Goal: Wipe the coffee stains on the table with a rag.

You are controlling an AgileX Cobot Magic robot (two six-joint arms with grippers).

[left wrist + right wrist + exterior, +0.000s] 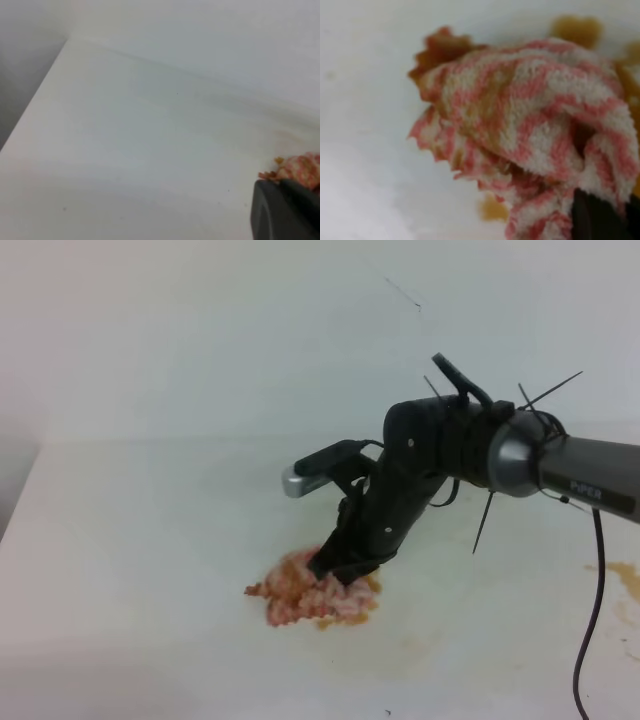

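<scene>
Spanning every view, the white desk (130, 570) is the largest item and carries everything else. Next in size is the right arm (560, 465), a black and grey unit entering from the right edge of the exterior view and angling down toward the rag. Its wrist camera housing (318, 468) projects to the left, above the rag. The right gripper (338, 570) points downward with its fingers (592, 217) drawn narrow and clamped on the rag (318, 600), pressing the cloth against the desk. The rag is a crumpled lump of pink-red and white striped cloth, wetted orange-brown in places, and it lies near the middle of the desk. The coffee stains (442, 45) show as orange-brown ragged blotches protruding from under the rag on several sides, touching its edges. A smaller separate stain (625, 580) lies well to the right of the rag, at the frame edge. A thin black cable (590, 640) hangs from the arm, right of the rag. The left gripper (285, 212) appears only as a dark blurred corner, near the rag; its finger state cannot be told.
</scene>
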